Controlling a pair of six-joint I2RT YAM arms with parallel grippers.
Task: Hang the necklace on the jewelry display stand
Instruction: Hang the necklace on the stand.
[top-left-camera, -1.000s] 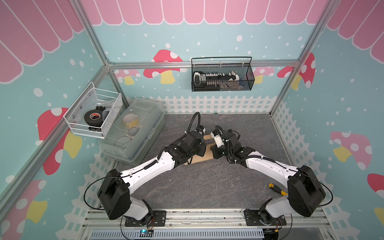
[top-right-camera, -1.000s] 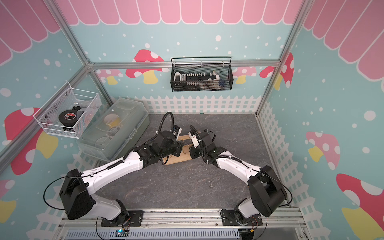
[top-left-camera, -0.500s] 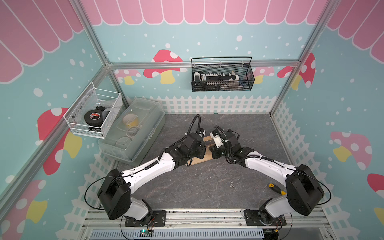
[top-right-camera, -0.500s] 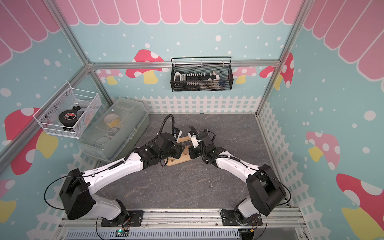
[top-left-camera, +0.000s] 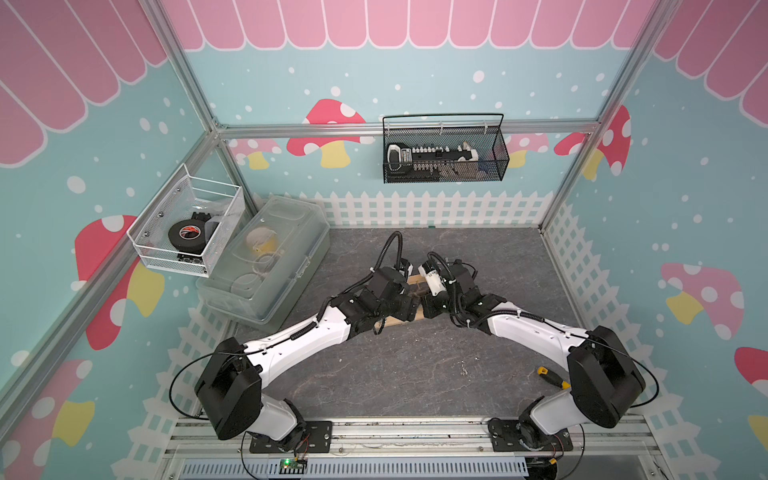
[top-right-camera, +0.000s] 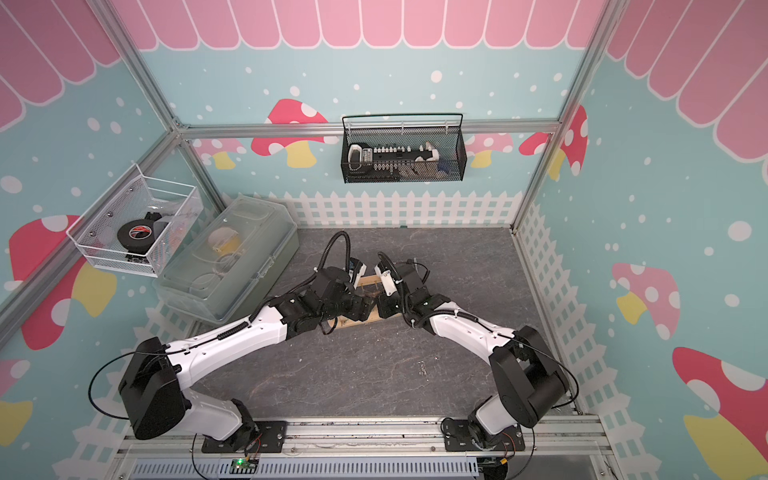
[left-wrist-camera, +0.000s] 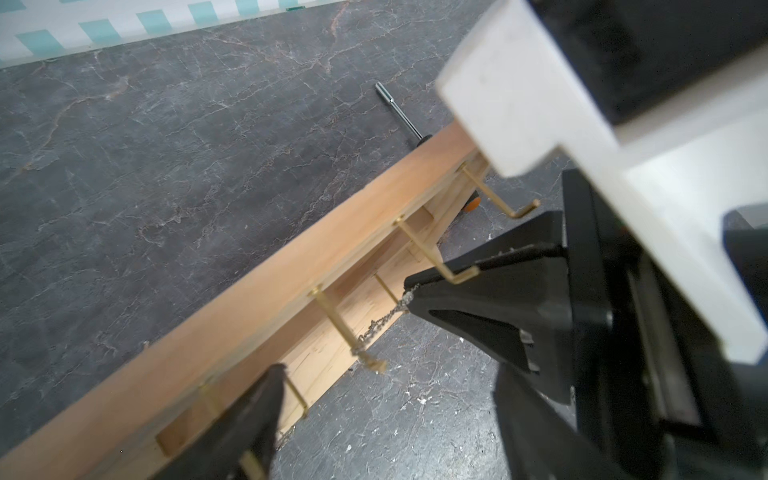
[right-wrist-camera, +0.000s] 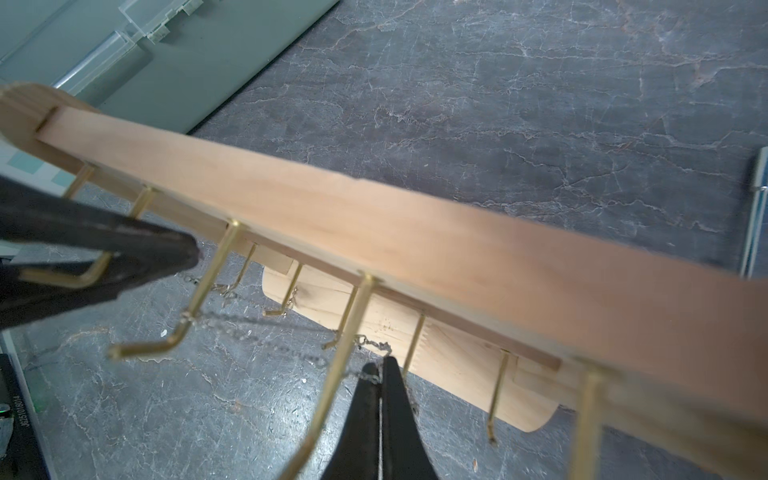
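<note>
The jewelry display stand (top-left-camera: 397, 322) is a light-wood rack between my two grippers, seen in both top views (top-right-camera: 352, 322); its crossbar (left-wrist-camera: 257, 299) carries a row of gold pegs (right-wrist-camera: 216, 270). The necklace (right-wrist-camera: 257, 337) is a fine chain. One end is caught on a peg, and it stretches taut to my right gripper (right-wrist-camera: 380, 374), which is shut on its other end (left-wrist-camera: 384, 321). My left gripper (left-wrist-camera: 386, 424) stands wide open beside that peg, one finger (left-wrist-camera: 249, 428) against the crossbar, holding nothing.
A clear plastic lidded box (top-left-camera: 270, 266) lies at the left, with a white wire basket (top-left-camera: 187, 232) holding tape above it. A black mesh basket (top-left-camera: 444, 153) hangs on the back wall. A screwdriver (top-left-camera: 549, 376) lies by the right arm's base.
My left gripper has opened wide and let go of the chain. The right gripper stays shut on the necklace, and both arms have barely shifted.
</note>
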